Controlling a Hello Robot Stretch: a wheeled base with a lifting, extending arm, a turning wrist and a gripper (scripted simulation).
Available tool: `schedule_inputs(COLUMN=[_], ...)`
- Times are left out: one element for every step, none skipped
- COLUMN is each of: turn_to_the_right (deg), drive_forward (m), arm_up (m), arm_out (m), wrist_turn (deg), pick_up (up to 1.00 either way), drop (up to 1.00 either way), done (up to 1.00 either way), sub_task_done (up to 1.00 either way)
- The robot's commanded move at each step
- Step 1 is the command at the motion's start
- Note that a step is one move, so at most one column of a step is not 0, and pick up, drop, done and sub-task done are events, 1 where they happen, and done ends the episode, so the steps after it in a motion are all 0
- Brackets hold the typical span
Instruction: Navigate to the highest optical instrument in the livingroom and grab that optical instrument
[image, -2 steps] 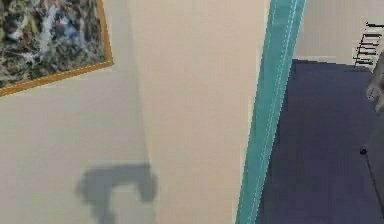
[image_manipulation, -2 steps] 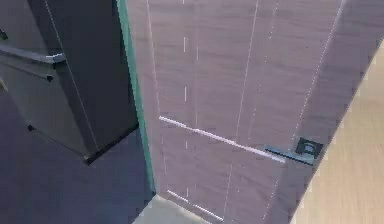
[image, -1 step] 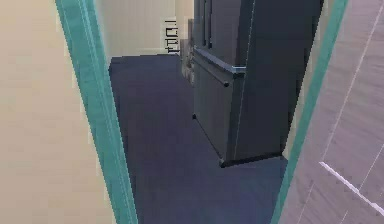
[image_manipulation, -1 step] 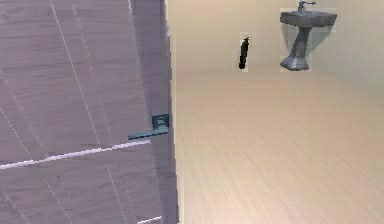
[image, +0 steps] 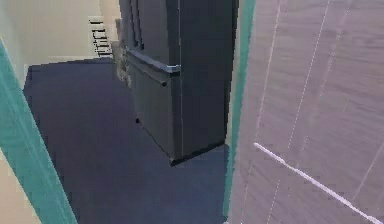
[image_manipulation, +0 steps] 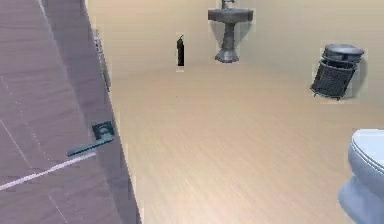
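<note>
Two rooms are straddled: a dark refrigerator (image: 180, 75) is framed by the teal doorway (image: 240, 100) ahead, a pedestal sink (image_manipulation: 229, 22) and toilet (image_manipulation: 368, 165) are laid out alongside. Where the optical instrument stands cannot be told yet, nor can the pincer's state. It is judged rigid, light, fragile at the glass, best taken by its body, never the lenses.
</note>
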Motion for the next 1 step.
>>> schedule_inputs(turn_to_the_right=[0.0], drive_forward=[0.55], arm_up=[0.0], arm_out=[0.0], wrist_turn=[0.0], pick_up=[0.0], drop=[0.0], done=[0.0], sub_task_done=[0.0])
